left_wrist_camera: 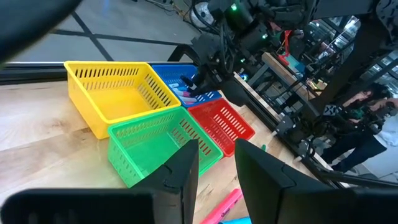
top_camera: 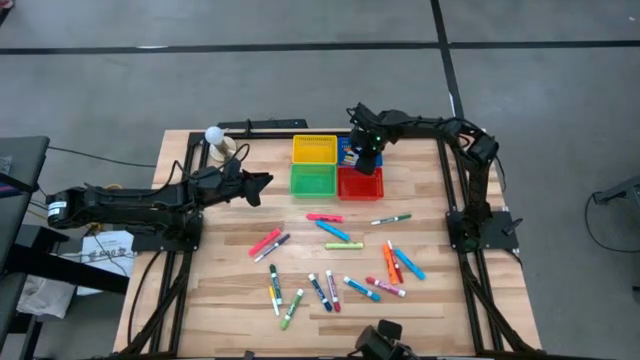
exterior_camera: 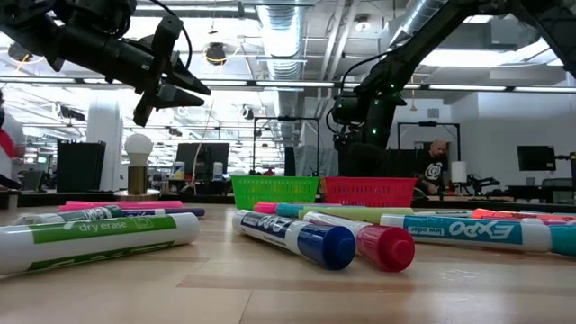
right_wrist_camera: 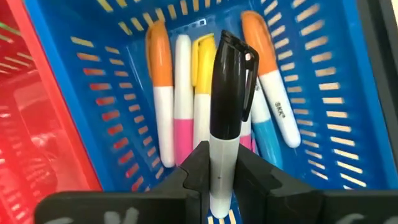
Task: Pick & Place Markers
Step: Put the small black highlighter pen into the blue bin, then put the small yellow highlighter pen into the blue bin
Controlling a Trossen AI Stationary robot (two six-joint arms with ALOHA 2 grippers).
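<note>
- Your right gripper [right_wrist_camera: 219,171] hangs over the blue basket [right_wrist_camera: 323,93] at the upper centre of the high view, clamped on a black-capped marker [right_wrist_camera: 227,118] that lies roughly level between its fingers, cap pointing to the top of the right wrist view.
- Inside that blue basket, you can see four or five markers lying side by side: two with orange caps [right_wrist_camera: 158,56], one yellow, one with a pink band, one with a light blue body; the held marker hides part of them, so the count is unsure.
- The red basket [top_camera: 360,184] sits just below the blue one in the high view, with the green basket [top_camera: 313,181] to its left and the yellow basket [top_camera: 314,149] above the green; all four touch.
- Your left gripper [left_wrist_camera: 214,165] hovers left of the green basket in the high view, its fingers a little apart with nothing between them.
- The rest of the markers [top_camera: 330,262] lie scattered on the wooden table [top_camera: 220,300] across the lower centre of the high view, well apart from the baskets.
- A small lamp with a white globe [top_camera: 214,136] stands at the table's upper left corner.
</note>
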